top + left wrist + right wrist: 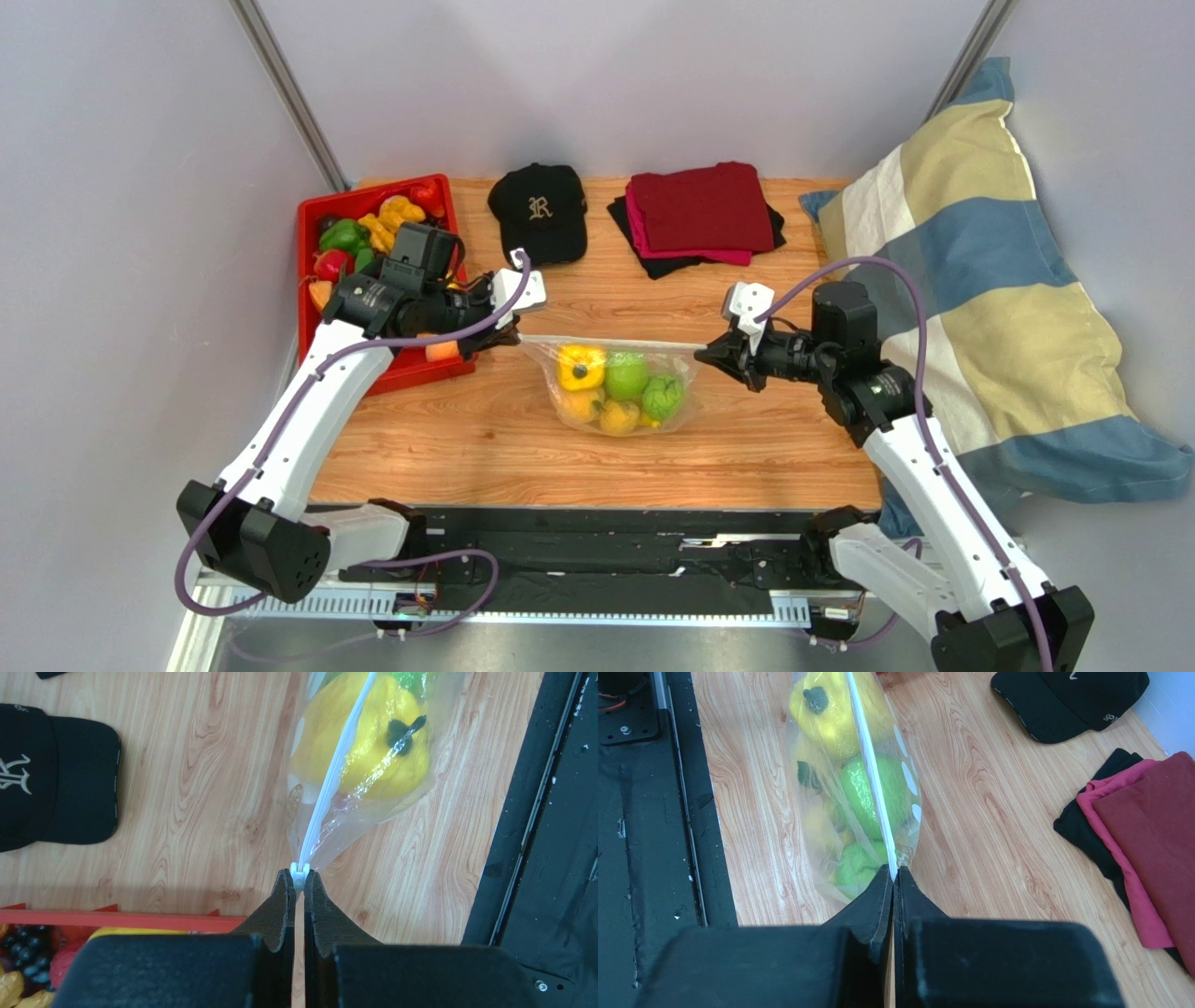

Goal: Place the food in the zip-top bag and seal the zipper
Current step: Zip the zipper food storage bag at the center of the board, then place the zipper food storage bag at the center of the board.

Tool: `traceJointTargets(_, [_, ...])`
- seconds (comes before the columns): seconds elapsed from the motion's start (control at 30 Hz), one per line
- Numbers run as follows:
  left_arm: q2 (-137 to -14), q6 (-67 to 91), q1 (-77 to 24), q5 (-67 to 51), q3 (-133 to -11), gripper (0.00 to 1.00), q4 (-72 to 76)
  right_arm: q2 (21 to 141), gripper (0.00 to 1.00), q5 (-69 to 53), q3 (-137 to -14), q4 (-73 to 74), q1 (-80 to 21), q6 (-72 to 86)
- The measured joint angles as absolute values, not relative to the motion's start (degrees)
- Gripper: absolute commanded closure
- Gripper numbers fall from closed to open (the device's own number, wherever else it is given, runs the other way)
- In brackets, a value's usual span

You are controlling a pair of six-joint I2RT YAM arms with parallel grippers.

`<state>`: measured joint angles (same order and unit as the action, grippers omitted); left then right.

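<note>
**Wooden bench, bag strung between both grippers**

Grey walls around the bench. The zip-top bag is at bench centre, between the two arms, its top edge pulled taut in a straight line. The food is inside: a yellow pepper, a green fruit and more yellow and green pieces below. Can't tell if the bag's bottom touches the wood.

The left gripper is closed, its jaws pinching the slider tab at the end of the white zipper. The right gripper is closed too, clamped on the zipper's opposite end at the bag corner.

Far left is a red tray with more toy produce. At the back are a black cap and folded cloths. A striped pillow is on the right.
</note>
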<state>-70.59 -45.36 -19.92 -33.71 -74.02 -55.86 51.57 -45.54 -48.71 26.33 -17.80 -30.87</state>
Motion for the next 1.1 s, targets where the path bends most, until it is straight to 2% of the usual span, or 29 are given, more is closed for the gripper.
traceJointTargets(0.2, [-68.95, -46.46, -19.46, -34.28, -74.04, 1.0, -56.99, 50.26, 1.0, -45.54, -48.69, 27.22, -17.26, -29.91])
traceJointTargets(0.53, [-66.94, -47.7, -21.19, -40.56, -77.43, 1.0, -68.99, 43.03, 1.0, -47.51, -48.95, 33.15, -16.69, -23.27])
traceJointTargets(0.7, [-69.08, -43.83, -21.63, -40.18, -77.43, 1.0, -67.66, 42.74, 1.0, -45.25, -47.99, 33.23, -16.69, -19.7])
traceJointTargets(0.83, [-77.93, -39.53, -21.43, -35.53, -79.07, 1.0, -61.91, 51.75, 1.0, -39.13, -47.55, 29.43, -16.62, -18.46])
traceJointTargets(1.1, [-101.93, -30.76, -19.75, -29.26, -88.95, 1.0, -48.95, 79.4, 1.0, -29.93, -54.39, 20.21, -13.72, -17.98])
